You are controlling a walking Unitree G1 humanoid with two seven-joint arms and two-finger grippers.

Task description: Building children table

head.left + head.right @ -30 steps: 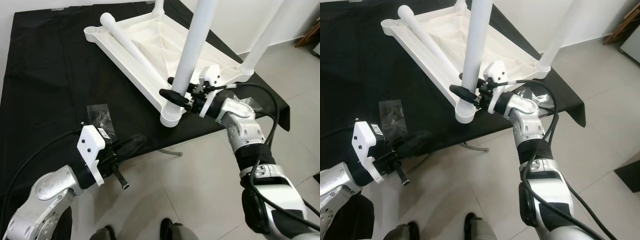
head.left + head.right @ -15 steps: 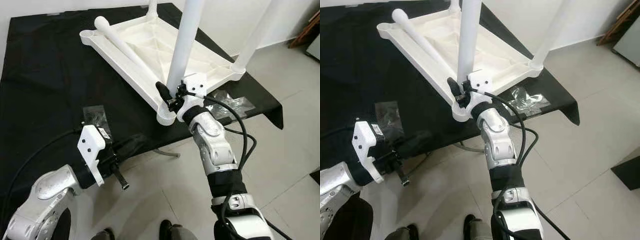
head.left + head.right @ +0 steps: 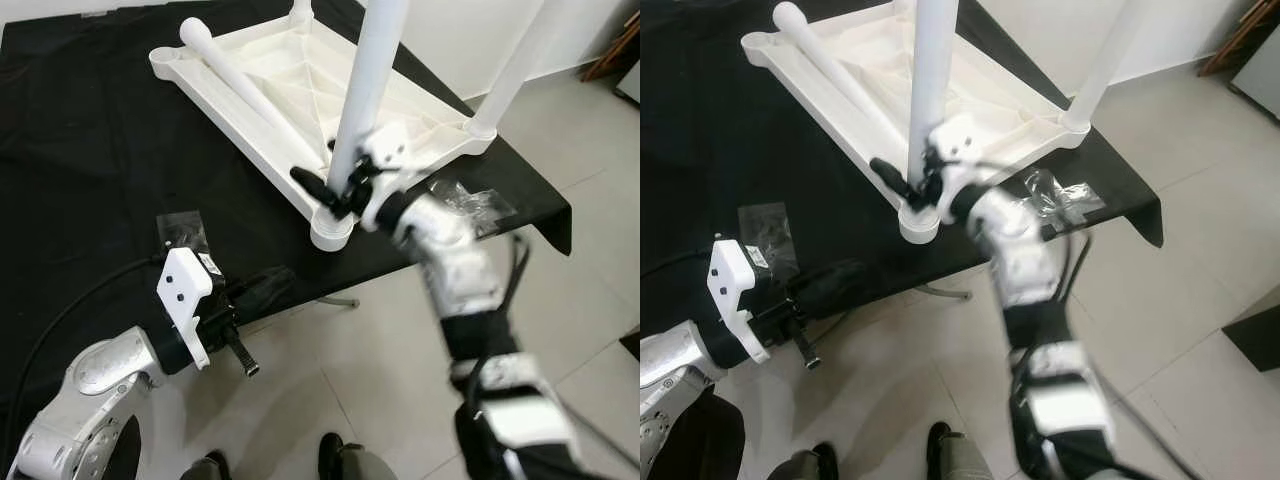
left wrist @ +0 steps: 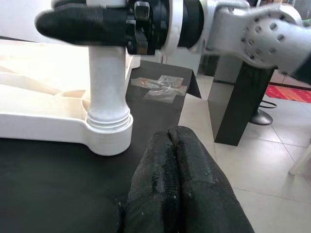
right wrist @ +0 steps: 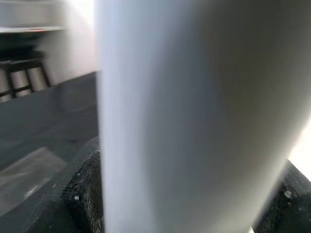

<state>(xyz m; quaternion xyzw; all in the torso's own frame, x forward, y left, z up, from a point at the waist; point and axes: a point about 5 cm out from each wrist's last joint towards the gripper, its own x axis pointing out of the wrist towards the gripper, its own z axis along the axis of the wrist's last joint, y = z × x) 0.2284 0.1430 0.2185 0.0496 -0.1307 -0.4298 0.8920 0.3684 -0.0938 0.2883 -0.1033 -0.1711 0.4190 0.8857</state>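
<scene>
black cloth (image 3: 90, 150) over table, upturned white tabletop (image 3: 300, 90) on it. right gripper (image 3: 335, 185) open around near leg (image 3: 365, 90) low by socket; wrist's rotated since, prob screwing it in. left gripper (image 4: 177, 189) pressed together, idle.

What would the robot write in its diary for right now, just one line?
stage: fitting leg | right gripper: open around upright white leg above corner socket | left gripper: shut, idle at table edge | upside-down tabletop: on black cloth
</scene>
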